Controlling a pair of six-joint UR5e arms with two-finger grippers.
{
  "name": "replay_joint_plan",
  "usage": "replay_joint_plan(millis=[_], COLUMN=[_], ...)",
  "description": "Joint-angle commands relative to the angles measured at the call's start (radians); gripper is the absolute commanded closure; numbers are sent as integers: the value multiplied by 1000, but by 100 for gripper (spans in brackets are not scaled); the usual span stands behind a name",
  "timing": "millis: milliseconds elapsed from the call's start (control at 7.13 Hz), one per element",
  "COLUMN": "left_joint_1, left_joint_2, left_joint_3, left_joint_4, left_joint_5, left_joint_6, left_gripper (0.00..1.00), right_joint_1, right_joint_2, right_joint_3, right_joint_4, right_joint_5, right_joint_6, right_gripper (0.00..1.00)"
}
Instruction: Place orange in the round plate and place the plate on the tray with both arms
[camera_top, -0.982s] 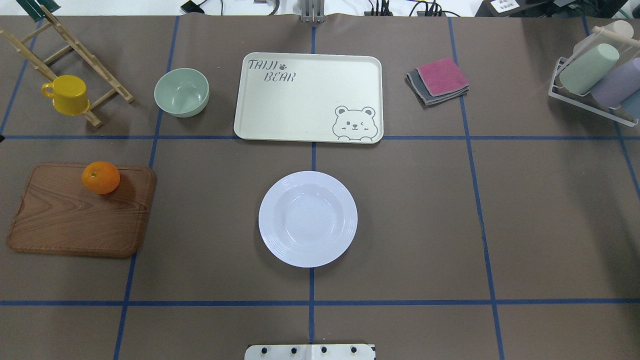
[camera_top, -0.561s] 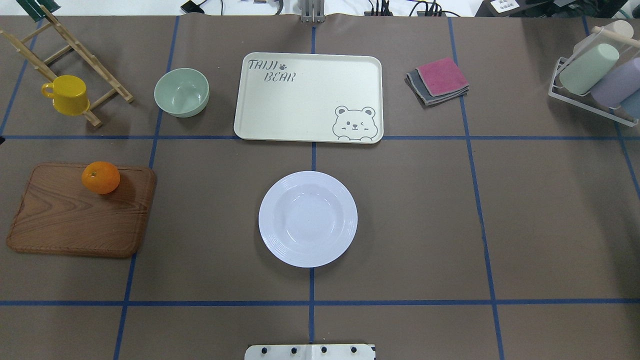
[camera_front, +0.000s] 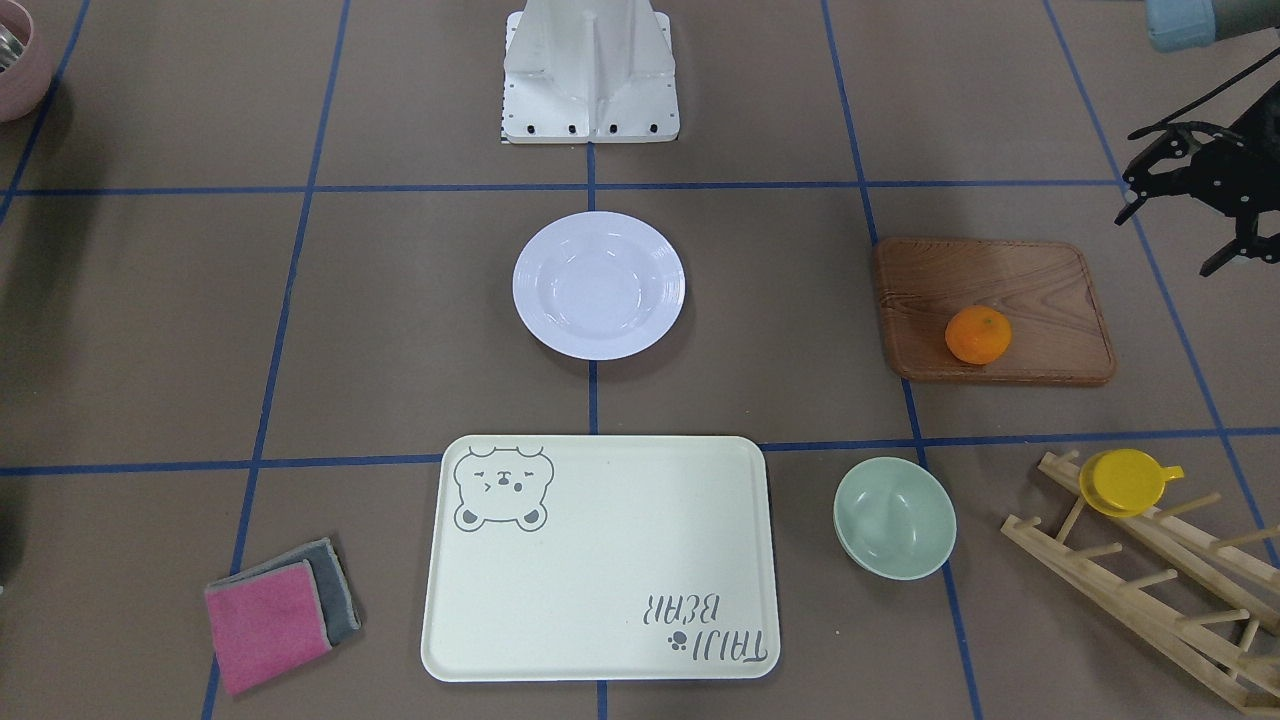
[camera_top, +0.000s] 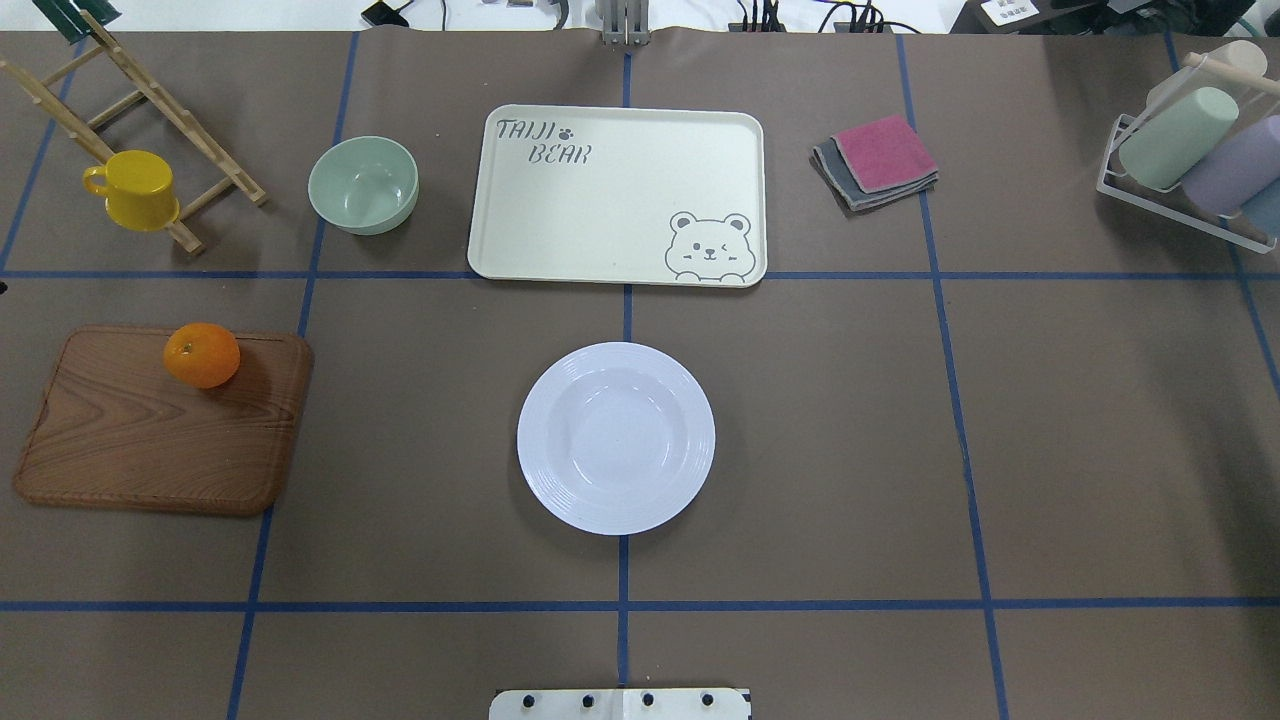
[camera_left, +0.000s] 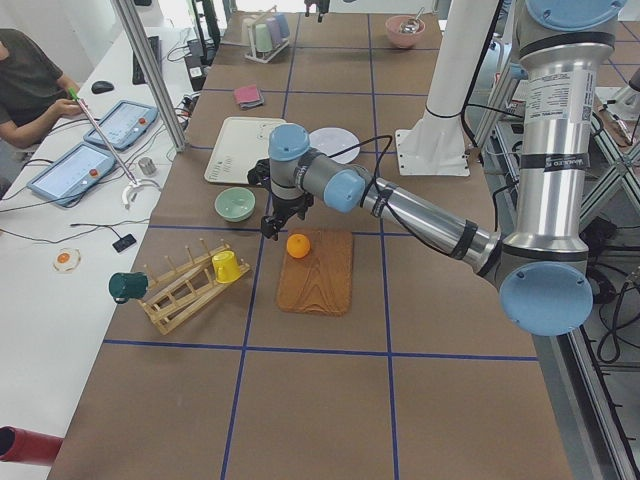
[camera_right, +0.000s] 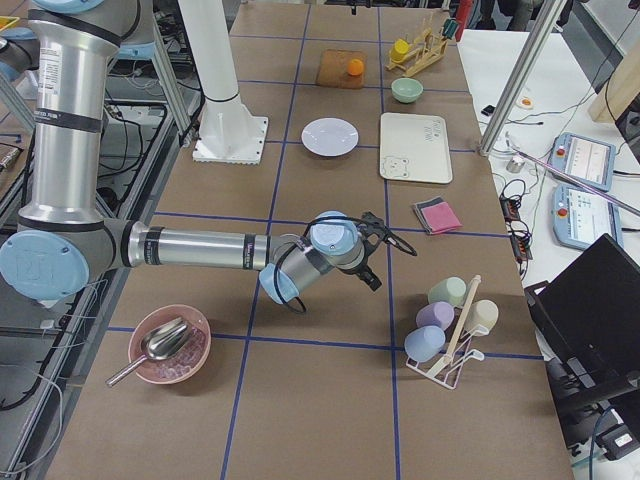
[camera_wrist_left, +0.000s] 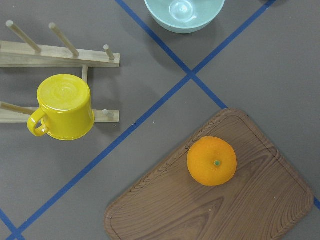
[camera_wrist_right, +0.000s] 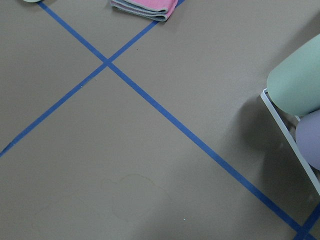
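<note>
The orange (camera_top: 201, 355) rests on the far edge of a brown wooden board (camera_top: 150, 440); the left wrist view looks straight down on the orange (camera_wrist_left: 212, 161). The white round plate (camera_top: 616, 438) sits with nothing in it at the table's middle. Beyond it lies the cream bear tray (camera_top: 600, 200), also bare. My left gripper (camera_front: 1170, 238) hangs open above the table beside the board's outer end, apart from the orange (camera_front: 978, 334). My right gripper (camera_right: 370, 265) shows only in the exterior right view, over bare table, and it is open.
A pale-green bowl (camera_top: 363, 185) stands left of the tray. A yellow cup (camera_top: 135, 190) hangs on a wooden peg rack (camera_top: 150, 100). Folded cloths (camera_top: 880, 160) lie right of the tray, a rack of pastel cups (camera_top: 1190, 150) at far right, and a pink bowl with a scoop (camera_right: 168, 345).
</note>
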Motion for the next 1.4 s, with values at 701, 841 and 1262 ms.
replay_joint_plan(millis=[701,841,1262], left_joint_1=[176,219,223], left_joint_2=[-81,-88,-125], left_joint_3=[12,42,143], left_joint_4=[-20,-17,-33], left_joint_5=[177,192,137], left_joint_6=[-312,-313,-311], left_gripper=[1,1,1], right_joint_1=[-134,-153,-239], right_joint_2=[157,185,199], right_joint_3=[21,13,16], right_joint_4=[102,93,91], right_joint_5=[-80,-127,-221], right_joint_6=[494,538,538], right_gripper=[0,0,0])
